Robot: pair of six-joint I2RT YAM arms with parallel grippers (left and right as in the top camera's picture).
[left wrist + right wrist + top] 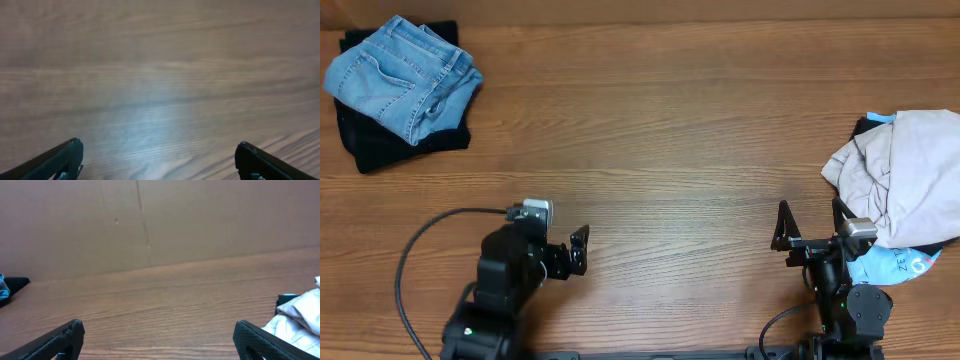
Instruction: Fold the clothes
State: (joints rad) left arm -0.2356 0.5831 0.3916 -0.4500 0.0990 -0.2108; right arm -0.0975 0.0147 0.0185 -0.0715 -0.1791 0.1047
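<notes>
1. Writing: the only print you will find is dark marks on a light blue piece (pixel 898 263) under the beige garment (pixel 910 170), at the desk's (pixel 670 130) right edge. The characters are only partly readable. No label shows on the jeans (pixel 405 72).
2. Left end effector (pixel 579 250): near the desk's front edge, left of centre. In the left wrist view (pixel 160 162) its jaws stand wide apart, with bare wood between them. It holds nothing and touches no cloth.
3. Right end effector (pixel 810 232): near the desk's front edge, toward its right side. It is spread wide in the right wrist view (pixel 160 340) and empty. The beige garment lies just beside its right finger; you cannot tell whether they touch.
4. Clothes: the jeans lie folded at the desk's far-left corner, on top of a black garment (pixel 375 150). The beige heap is crumpled and overhangs the desk's right edge.
5. Room: the desk's whole middle is open wood, from the far edge to the front edge.
</notes>
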